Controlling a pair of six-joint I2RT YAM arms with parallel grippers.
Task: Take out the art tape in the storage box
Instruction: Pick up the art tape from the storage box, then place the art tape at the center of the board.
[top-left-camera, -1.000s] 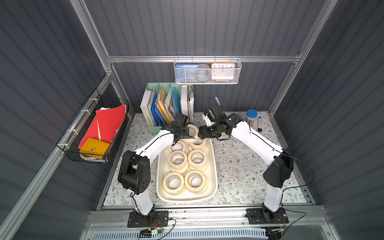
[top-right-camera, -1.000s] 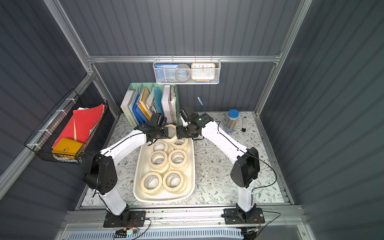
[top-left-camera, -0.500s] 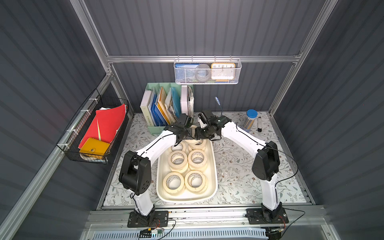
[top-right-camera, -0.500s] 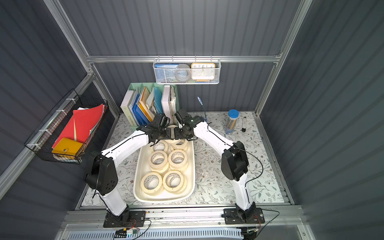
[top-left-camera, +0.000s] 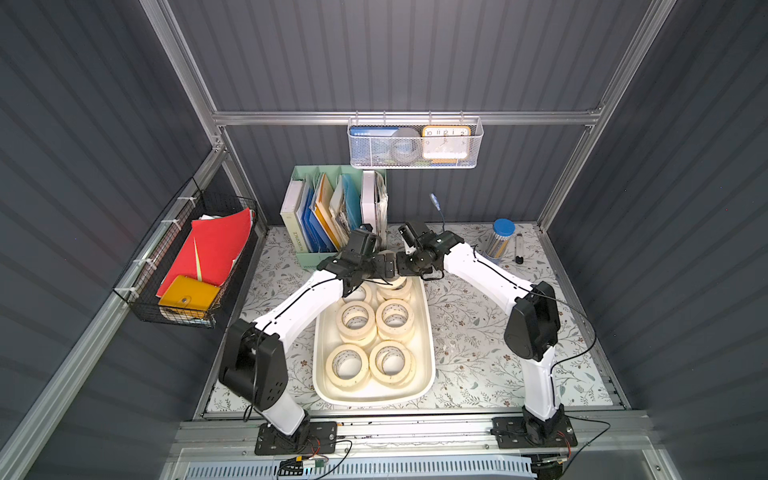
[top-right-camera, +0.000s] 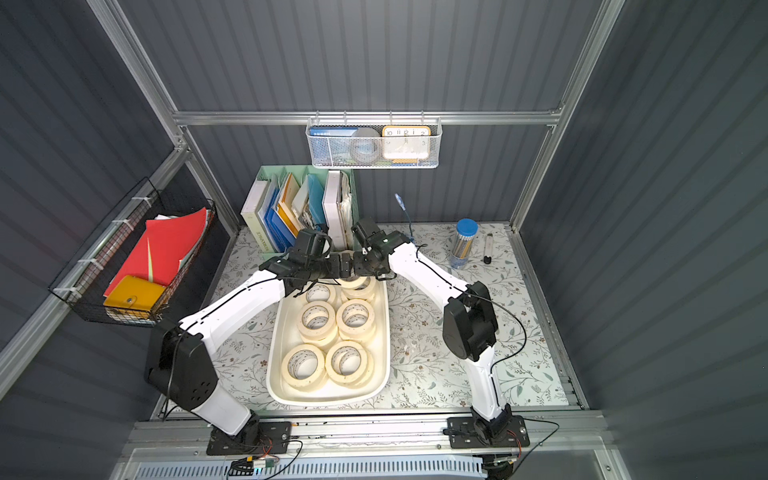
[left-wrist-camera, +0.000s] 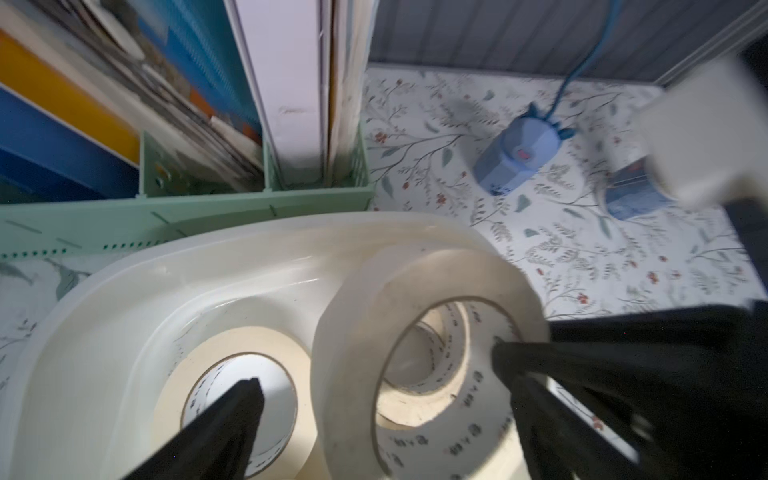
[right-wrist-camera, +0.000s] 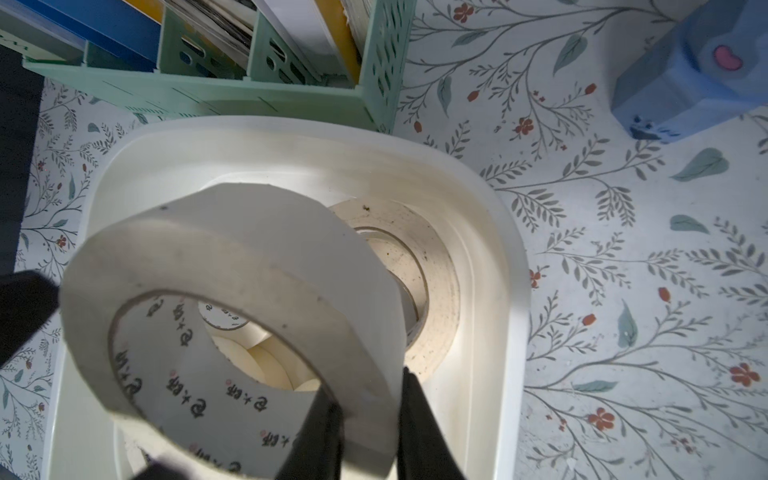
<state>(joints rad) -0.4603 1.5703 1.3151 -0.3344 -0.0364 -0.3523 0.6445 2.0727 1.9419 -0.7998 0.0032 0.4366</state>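
The white storage box (top-left-camera: 430, 332) (top-right-camera: 387, 332) lies in the middle of the table and holds several cream art tape rolls (top-left-camera: 395, 318) (top-right-camera: 316, 319). Both grippers meet over its far end. My right gripper (right-wrist-camera: 370, 411) (top-left-camera: 402, 266) is shut on the wall of one raised art tape roll (right-wrist-camera: 257, 266) (left-wrist-camera: 353, 332), one finger inside the core and one outside. The roll hangs tilted above the rolls in the box (left-wrist-camera: 232, 345). My left gripper (left-wrist-camera: 376, 370) (top-left-camera: 387, 266) is open, its jaws wide on either side of that roll.
A mint-green file organiser (top-left-camera: 332, 216) stands just behind the box. A blue object with a cable (left-wrist-camera: 519, 153), a blue-lidded jar (top-left-camera: 500, 239) and a pen (top-left-camera: 518, 249) are at the back right. A white mesh basket (top-left-camera: 415, 145) hangs on the rear rail. A black wire basket (top-left-camera: 199, 257) hangs on the left wall.
My right gripper moved down beside the left one and shut on the raised roll. The left gripper, shut on that roll before, has opened.
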